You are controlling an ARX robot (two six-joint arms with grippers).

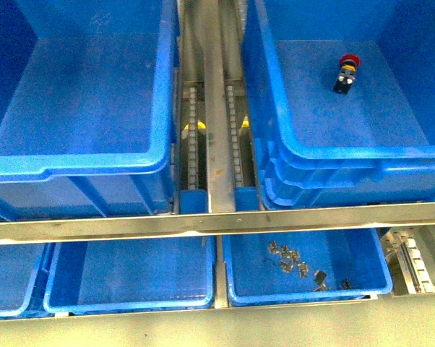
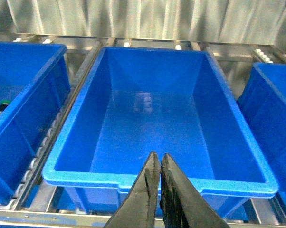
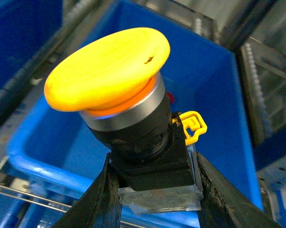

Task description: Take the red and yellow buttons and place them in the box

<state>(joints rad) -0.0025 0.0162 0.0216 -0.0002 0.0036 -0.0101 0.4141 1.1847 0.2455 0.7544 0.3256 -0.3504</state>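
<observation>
Right wrist view: black fingers point(image 3: 218, 190) clamp glossy yellow mushroom-capped button point(image 3: 109, 71).

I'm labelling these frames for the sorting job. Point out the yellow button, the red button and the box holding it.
yellow button point(image 3: 107, 69), right wrist view, on its cap.
red button point(image 1: 345, 73), front view, on its body.
box point(image 1: 333, 153), front view, on its near rim.

front view looks down on crates point(image 1: 80, 159); wrist views sit close.
</observation>
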